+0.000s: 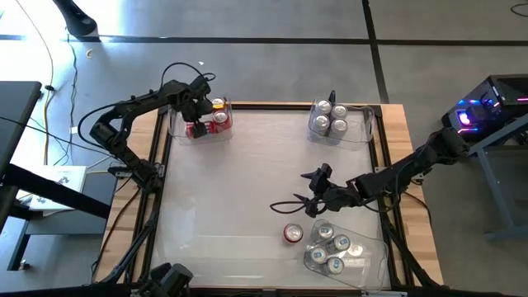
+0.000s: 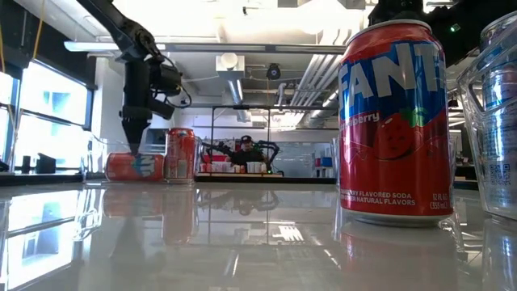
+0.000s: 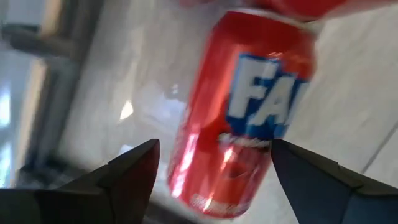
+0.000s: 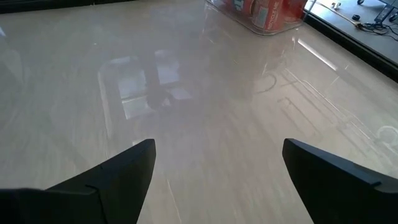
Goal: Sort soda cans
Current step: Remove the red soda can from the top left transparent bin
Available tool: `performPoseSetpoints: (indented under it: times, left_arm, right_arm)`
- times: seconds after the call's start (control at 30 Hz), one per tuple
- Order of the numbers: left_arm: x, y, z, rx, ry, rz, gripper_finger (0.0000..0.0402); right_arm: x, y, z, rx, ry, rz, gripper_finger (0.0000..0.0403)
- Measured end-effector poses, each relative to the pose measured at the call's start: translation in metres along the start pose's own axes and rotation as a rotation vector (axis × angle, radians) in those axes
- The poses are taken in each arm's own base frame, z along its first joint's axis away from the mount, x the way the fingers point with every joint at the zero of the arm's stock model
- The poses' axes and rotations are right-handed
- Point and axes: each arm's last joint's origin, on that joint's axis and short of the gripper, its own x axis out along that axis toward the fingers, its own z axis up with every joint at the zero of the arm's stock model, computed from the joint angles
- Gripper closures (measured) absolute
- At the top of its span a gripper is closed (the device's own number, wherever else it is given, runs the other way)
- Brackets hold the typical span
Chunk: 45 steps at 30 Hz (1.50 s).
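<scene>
High view: left claw point(image 1: 198, 115) hangs spread over a toppled red can point(image 3: 245, 112) in its bin point(image 1: 175, 124), probably just dropped. Right claw point(image 1: 318, 191), spread, must next take the loose red can point(image 1: 293, 233) just beside it.

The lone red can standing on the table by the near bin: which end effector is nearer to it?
Right. The right end effector is open just beside the red can; the left end effector is over the far-left bin.
</scene>
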Motion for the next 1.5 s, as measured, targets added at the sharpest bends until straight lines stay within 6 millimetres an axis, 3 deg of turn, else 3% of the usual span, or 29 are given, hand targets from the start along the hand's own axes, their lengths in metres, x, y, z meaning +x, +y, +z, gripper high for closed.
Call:
performPoseSetpoints:
  times: [0.13, 0.43, 0.73, 1.5]
  left_arm:
    - [0.009, -0.003, -0.002, 0.051, -0.046, -0.078, 0.0097]
    - [0.032, 0.000, -0.004, 0.069, -0.073, -0.062, 0.0096]
    - [0.035, 0.001, -0.002, 0.125, -0.064, 0.002, 0.0096]
    - [0.038, 0.022, -0.011, -0.129, -0.031, 0.094, 0.0099]
  right_arm:
    - [0.000, 0.000, 0.000, 0.003, 0.000, 0.000, 0.0055]
    - [0.000, 0.000, 0.000, 0.012, 0.000, 0.000, 0.0055]
    - [0.000, 0.000, 0.000, 0.019, 0.000, 0.000, 0.0055]
    - [0.000, 0.000, 0.000, 0.020, 0.000, 0.000, 0.0055]
